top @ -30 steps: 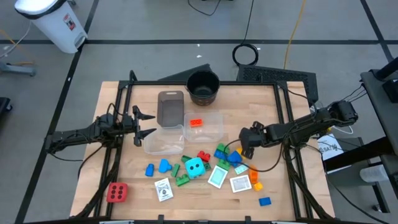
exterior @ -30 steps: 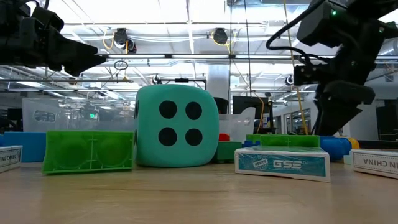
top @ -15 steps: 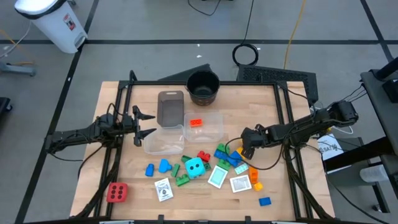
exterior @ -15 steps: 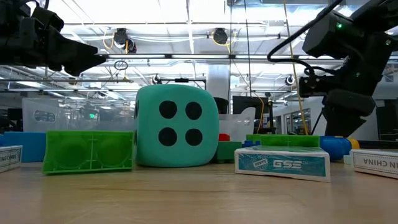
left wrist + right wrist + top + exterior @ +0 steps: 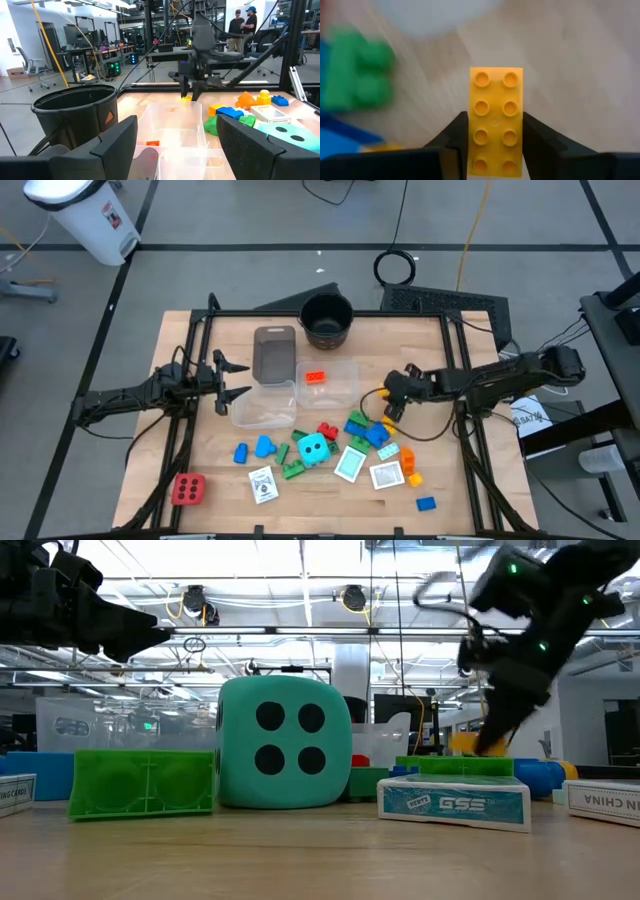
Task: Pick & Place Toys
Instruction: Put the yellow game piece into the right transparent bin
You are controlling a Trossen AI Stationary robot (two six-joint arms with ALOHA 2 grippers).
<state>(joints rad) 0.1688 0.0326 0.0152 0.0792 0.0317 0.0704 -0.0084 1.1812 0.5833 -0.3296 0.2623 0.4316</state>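
My right gripper [image 5: 495,127] is shut on a yellow studded block [image 5: 496,107]. It hangs over the table's right half, just right of the clear tub [image 5: 340,385], above the pile of small blocks [image 5: 368,430]. A cyan dotted cube [image 5: 314,448], a red dotted cube [image 5: 188,489] and three cards [image 5: 351,464] lie near the front edge. A red-orange block [image 5: 316,377] lies in the clear tub. My left gripper [image 5: 222,383] waits open at the table's left, level, with nothing between its fingers. My right gripper pinches the yellow block by its two long sides [image 5: 476,140], at the end nearer the wrist. The fingers slant down from the table's right and lie along the block, which sticks out past their tips. The block [image 5: 470,743] hangs clear of the table.
A black round pot [image 5: 326,320] stands at the far edge, with a grey tub [image 5: 274,352] to its near left. A second clear tub [image 5: 265,405] lies in front of the left gripper. Two people [image 5: 242,22] stand in the room beyond the table.
My right gripper has come up off the pile of blocks with the yellow block between its fingers. It has swung toward the table's far edge and a little toward the clear tub. The yellow block is now lifted clear.
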